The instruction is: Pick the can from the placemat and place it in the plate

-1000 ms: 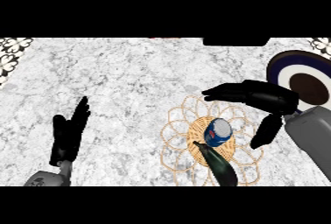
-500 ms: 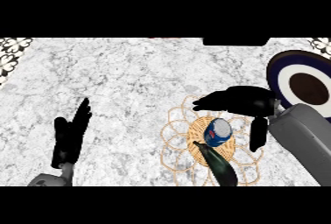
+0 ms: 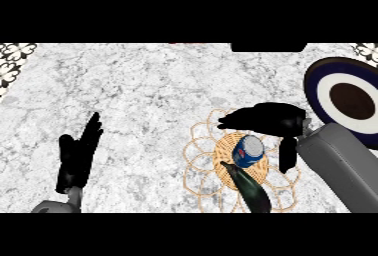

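On the placemat [image 3: 203, 150] stands the can [image 3: 248, 151], just beside a dark eggplant [image 3: 249, 190]. The right hand [image 3: 267, 118] hangs near it, fingers together and thumb apart, holding nothing. The left hand [image 3: 76, 156] rests open. The plate [image 3: 325, 82] sits at the right.

- Bright, even light across the marble counter [image 3: 148, 90] on both sides of the left hand [image 3: 77, 155].
- Flat black on the right hand [image 3: 266, 117], swallowing surface detail.
- Pale sheen on the can [image 3: 249, 150] top just below that hand.
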